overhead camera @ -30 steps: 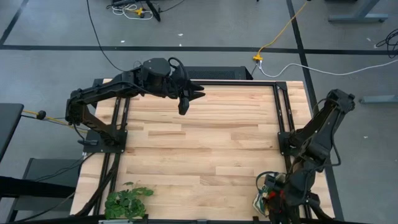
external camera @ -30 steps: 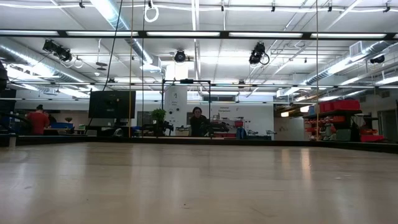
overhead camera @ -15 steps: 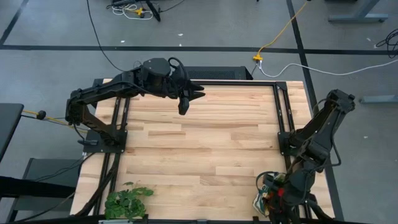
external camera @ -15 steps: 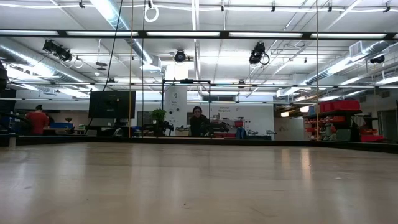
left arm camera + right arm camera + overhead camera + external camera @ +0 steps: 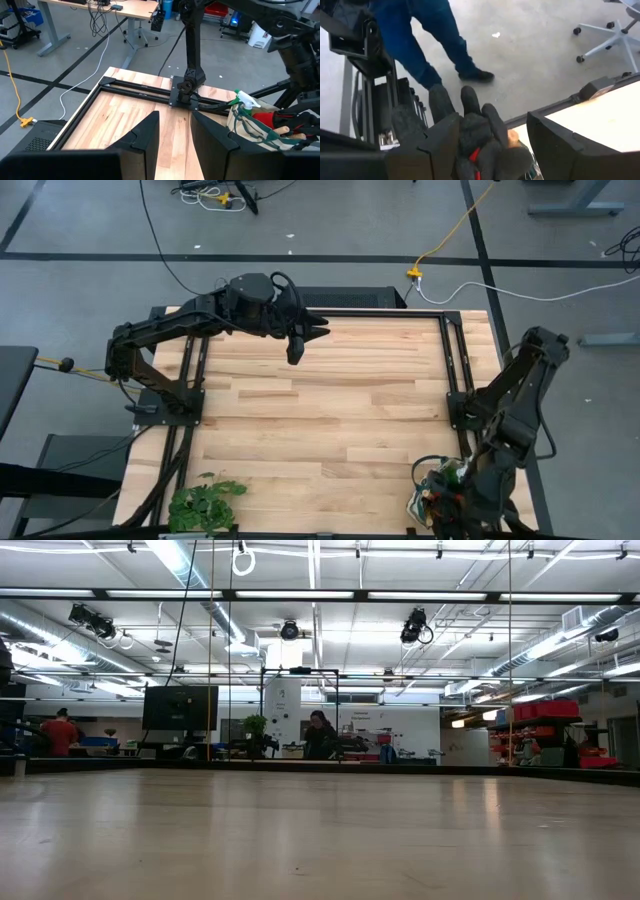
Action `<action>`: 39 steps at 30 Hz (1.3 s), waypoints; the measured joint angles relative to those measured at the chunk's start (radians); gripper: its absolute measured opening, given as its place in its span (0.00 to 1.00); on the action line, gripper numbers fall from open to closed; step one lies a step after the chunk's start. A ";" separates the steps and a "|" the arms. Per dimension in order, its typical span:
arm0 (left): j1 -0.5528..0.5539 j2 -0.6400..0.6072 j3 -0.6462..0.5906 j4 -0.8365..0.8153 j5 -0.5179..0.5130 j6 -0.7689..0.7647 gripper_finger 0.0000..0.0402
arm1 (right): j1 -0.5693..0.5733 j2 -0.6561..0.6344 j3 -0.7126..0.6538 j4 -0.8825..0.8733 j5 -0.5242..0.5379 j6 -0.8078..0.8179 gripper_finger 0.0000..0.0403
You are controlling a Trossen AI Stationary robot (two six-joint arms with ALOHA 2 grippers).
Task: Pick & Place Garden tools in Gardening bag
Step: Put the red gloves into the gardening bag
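High view: gardening bag (image 5: 430, 502), tools inside, at table's near right corner. Right gripper (image 5: 462, 498) directly over it, jaws spread around a glove (image 5: 480, 132); left gripper (image 5: 300, 340) far-side, half-open, empty.

Grey concrete floor (image 5: 330, 220) surrounds the work area, crossed by dark lines and loose cables, one yellow (image 5: 455, 230). Beyond lies an open hall with exposed ceiling ducts (image 5: 40, 625), strip lights (image 5: 180, 558), a dark monitor (image 5: 180, 707) and red shelving (image 5: 545, 710). A white office chair (image 5: 615, 32) stands on the floor.
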 joint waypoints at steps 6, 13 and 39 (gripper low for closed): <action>0.000 0.000 0.000 0.000 0.000 0.000 0.29 | 0.043 0.057 0.071 -0.065 0.054 -0.044 0.59; 0.000 0.000 0.000 0.000 0.000 0.000 0.29 | 0.070 0.133 0.108 -0.102 0.074 -0.045 0.58; 0.000 0.000 0.000 0.000 0.000 0.000 0.29 | 0.164 0.251 0.109 -0.125 0.270 -0.012 0.43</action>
